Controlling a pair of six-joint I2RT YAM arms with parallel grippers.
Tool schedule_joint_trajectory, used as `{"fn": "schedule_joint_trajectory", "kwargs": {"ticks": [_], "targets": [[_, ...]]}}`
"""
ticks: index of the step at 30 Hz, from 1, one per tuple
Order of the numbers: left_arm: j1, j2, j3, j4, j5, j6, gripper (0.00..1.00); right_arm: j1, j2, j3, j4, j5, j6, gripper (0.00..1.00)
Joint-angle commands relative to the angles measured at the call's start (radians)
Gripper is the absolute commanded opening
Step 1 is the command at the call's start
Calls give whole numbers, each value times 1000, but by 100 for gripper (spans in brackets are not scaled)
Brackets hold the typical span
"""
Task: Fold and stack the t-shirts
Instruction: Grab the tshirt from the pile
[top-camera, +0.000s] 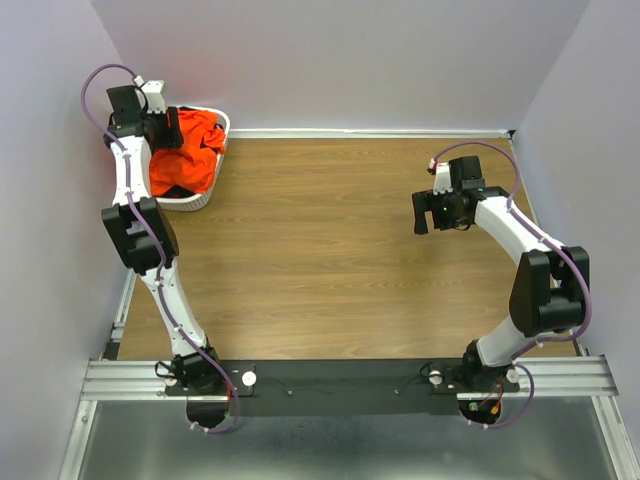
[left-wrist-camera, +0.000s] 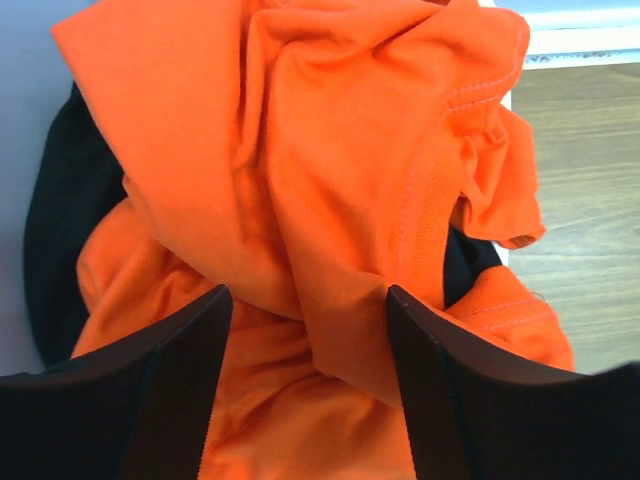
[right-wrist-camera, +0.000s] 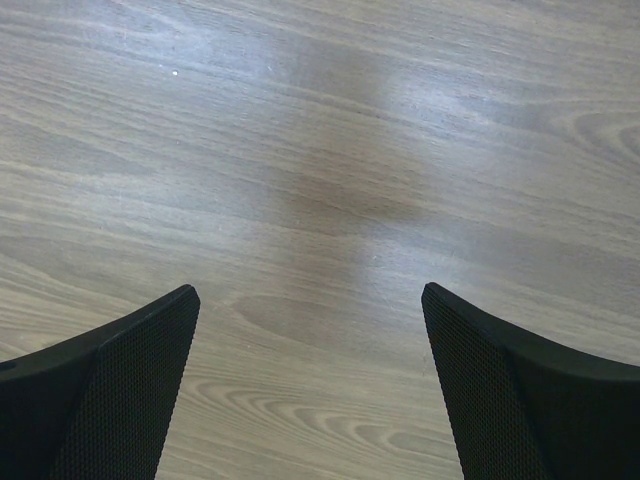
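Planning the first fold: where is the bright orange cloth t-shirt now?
Top view: the bright orange cloth t-shirt sits bunched in the white plastic laundry basket, far left table corner, over black cloth, a fold inside the left gripper.

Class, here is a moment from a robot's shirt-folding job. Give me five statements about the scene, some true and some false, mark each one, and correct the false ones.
1. The orange t-shirt lies in the white basket at the table's far left corner. True.
2. The right gripper grips a shirt. False: its jaws stand open over bare wood.
3. The left gripper has a fold of orange cloth between its fingers. True.
4. A folded stack sits mid-table. False: the shirts in view are in the basket.
5. Black cloth shows beneath the orange t-shirt. True.
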Motion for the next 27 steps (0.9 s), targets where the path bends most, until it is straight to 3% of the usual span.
{"fn": "schedule_joint_trajectory", "kwargs": {"ticks": [1,13,16,19,20,27], "targets": [[2,14,28,-20,50,-3,67,7,15,-13,-6,-24,-9,100],[-9,50,42,-69,98,-28,55,6,7,-14,-8,-15,-9,100],[-7,58,54,-78,109,-32,44,7,7,-13,-8,-11,-6,100],[-10,52,65,-86,125,-39,19,7,6,-13,-8,-8,-8,100],[-15,37,68,-92,136,-39,0,7,7,-11,-8,-7,-6,100],[-76,-139,141,-123,297,-26,0,7,4,-6,-8,-11,-3,100]]}}
